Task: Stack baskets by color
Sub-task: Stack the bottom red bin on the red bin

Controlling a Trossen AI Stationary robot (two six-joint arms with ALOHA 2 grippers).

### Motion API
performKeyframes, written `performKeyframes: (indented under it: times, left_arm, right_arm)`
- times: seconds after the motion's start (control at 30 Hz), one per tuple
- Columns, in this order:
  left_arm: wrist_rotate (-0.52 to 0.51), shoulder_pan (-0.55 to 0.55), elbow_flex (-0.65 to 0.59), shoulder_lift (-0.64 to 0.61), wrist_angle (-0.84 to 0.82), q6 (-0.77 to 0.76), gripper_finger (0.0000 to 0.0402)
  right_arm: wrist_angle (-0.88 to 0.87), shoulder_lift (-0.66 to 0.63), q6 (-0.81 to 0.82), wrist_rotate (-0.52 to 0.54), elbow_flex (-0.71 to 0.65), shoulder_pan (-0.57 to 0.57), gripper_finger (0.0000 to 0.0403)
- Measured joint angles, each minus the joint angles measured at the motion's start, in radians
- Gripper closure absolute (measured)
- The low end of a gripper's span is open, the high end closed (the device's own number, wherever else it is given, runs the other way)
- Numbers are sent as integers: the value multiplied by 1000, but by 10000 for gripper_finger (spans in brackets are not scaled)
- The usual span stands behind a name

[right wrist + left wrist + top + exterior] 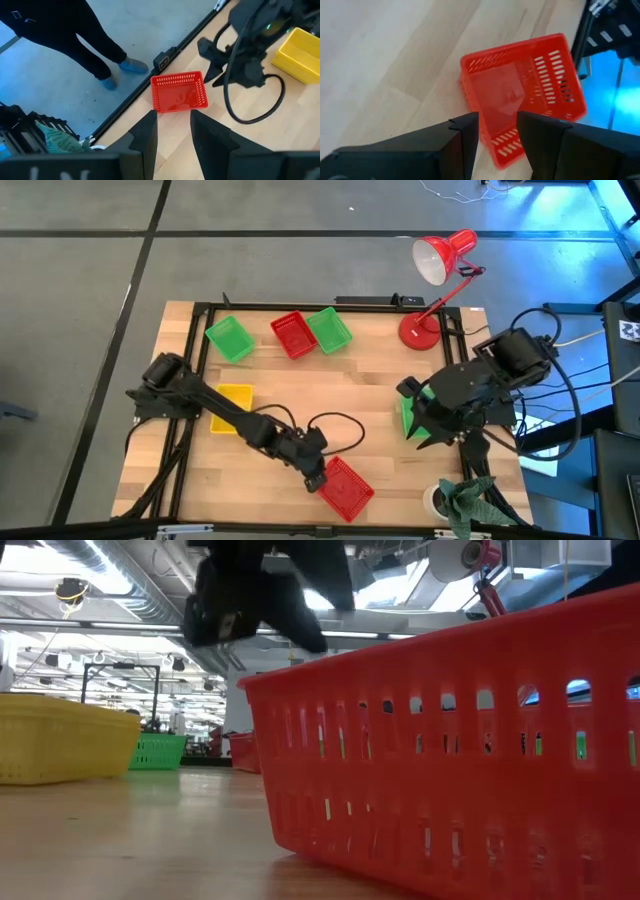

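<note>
High view: wooden bench (370, 395) with five baskets lying loose and a sixth below the right arm. Near the front edge, a red basket (346, 487) sitting flat on the boards, turned at an angle. Just beside its rear-left corner, left claw (315, 477), fingers spread apart, holding nothing; seen from the left wrist view with the basket showing in the gap between the two dark fingers (465, 140), not touched by either. A yellow basket (232, 408) on the left side, partly under the left arm. Along the back edge, a green basket (229, 339) alone toward the left, then a second red basket (294, 335) touching another green basket (330, 329) on its right. On the right side, right claw (415, 420) high above a third green basket (408, 418) tipped up on its edge; fingers parted as seen from the right wrist view, and that basket is not gripped. Red desk lamp (432, 275) at the back right corner. Beyond the front edge in the right wrist view, legs of a person (75, 40) on the floor.
</note>
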Motion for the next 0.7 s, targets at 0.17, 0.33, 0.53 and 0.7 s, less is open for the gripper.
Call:
performKeyframes:
  times: [0.17,0.33,0.53,0.7]
  left_arm:
    - [-29,-6,0,37,1,-22,276]
    - [-57,-6,0,39,-5,-21,276]
    - [-90,-6,0,39,-5,-21,276]
    - [-109,-16,0,70,-1,-21,276]
  right_arm:
    - [0,-9,0,-5,0,20,286]
    - [0,-14,2,-5,0,33,286]
    - [0,-15,4,-5,0,44,286]
    - [0,-15,4,-5,0,44,286]
